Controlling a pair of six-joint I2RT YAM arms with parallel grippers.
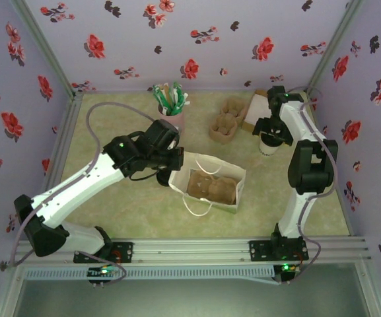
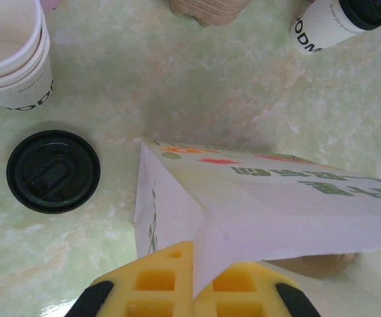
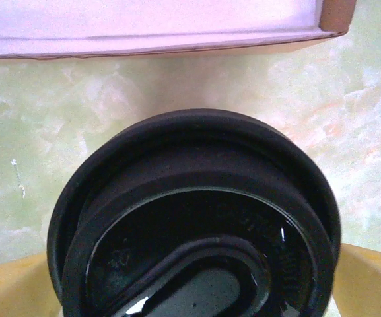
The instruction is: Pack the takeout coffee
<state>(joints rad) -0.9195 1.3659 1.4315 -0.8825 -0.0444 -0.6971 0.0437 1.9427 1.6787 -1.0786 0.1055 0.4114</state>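
Black-lidded takeout coffee (image 3: 197, 198) stands on the bench (image 3: 32, 132) between the fingers (image 3: 368, 277) of the right claw (image 3: 190, 284), whose jaws are spread wide open around it, just beside a flat box (image 3: 177, 26). On the other side, the left claw (image 2: 195, 274) is clamped shut on the rim of the paper bag (image 2: 276, 205).

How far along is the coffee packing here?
Done: a pulp carrier sits inside the paper bag. In hand: left gripper pinches the bag's rim; right gripper stands open around the takeout coffee, which is on the table. Left: lift it into the carrier.
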